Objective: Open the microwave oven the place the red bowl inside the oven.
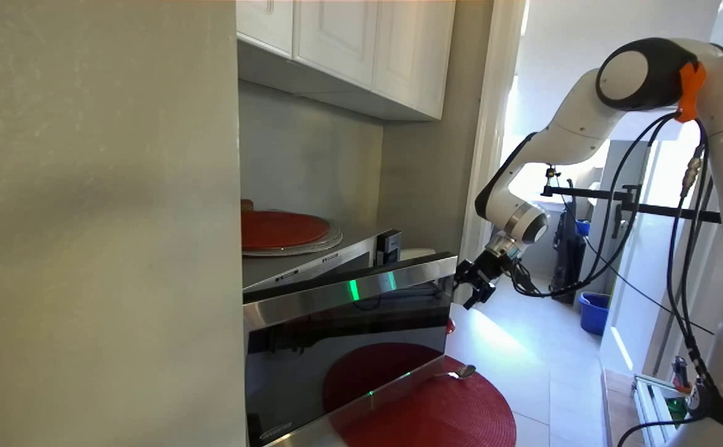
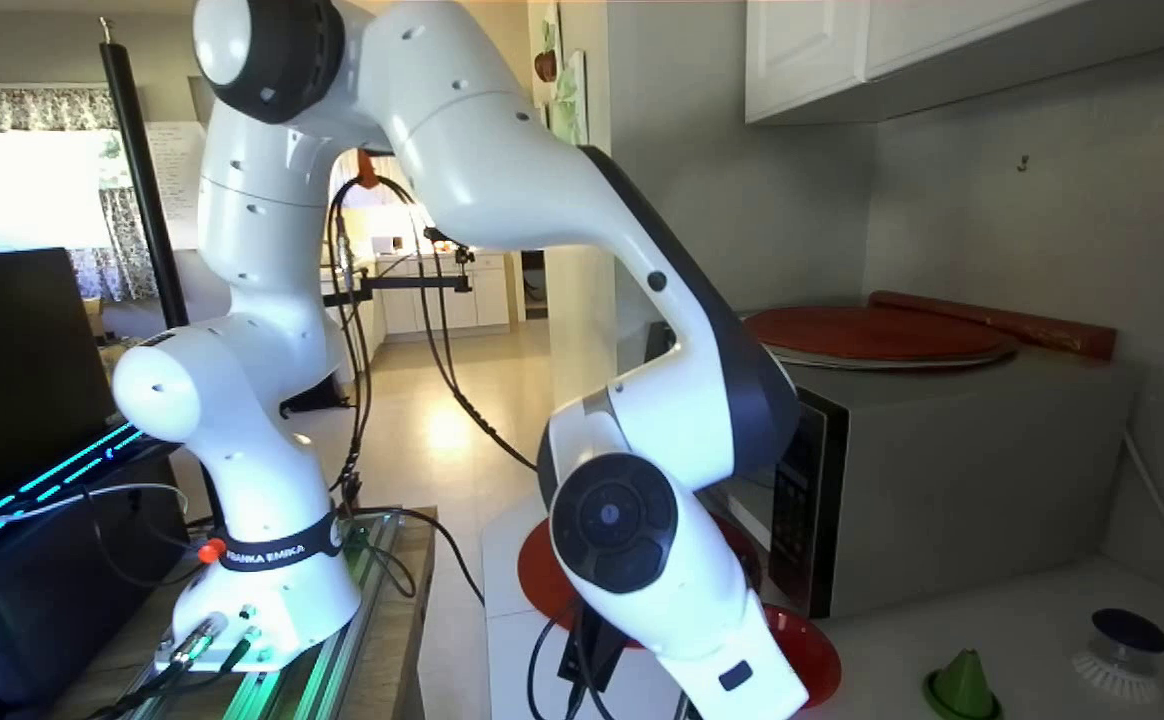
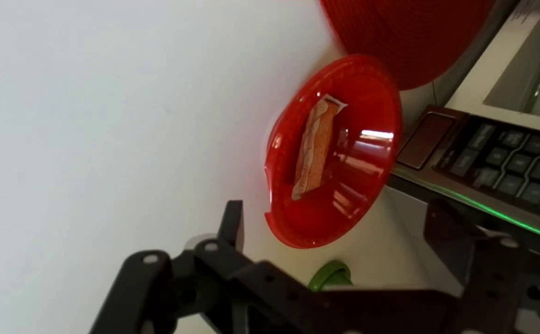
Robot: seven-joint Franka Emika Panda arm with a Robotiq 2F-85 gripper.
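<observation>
1. Gripper (image 3: 335, 208): fingers (image 3: 231, 222) spread wide, grasping nothing.
2. Microwave oven (image 2: 972, 490): right side in an exterior view, door (image 1: 302, 379) stands open.
3. Red bowl (image 3: 367, 157): on white surface (image 3: 205, 139), outside oven, just beside oven's near left corner there; packet (image 3: 315, 144) inside.
4. Red placemat (image 2: 545, 568): farther and left of bowl there.

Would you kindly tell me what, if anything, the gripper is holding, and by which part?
Nothing is held: the gripper stands open, with the red bowl ungripped beyond it.

Rounded white arm (image 2: 502, 170), black trim (image 2: 757, 390), dark cables (image 1: 692, 347) (an orange clip (image 1: 691, 90) above), screw-studded black fingers (image 3: 231, 225).
</observation>
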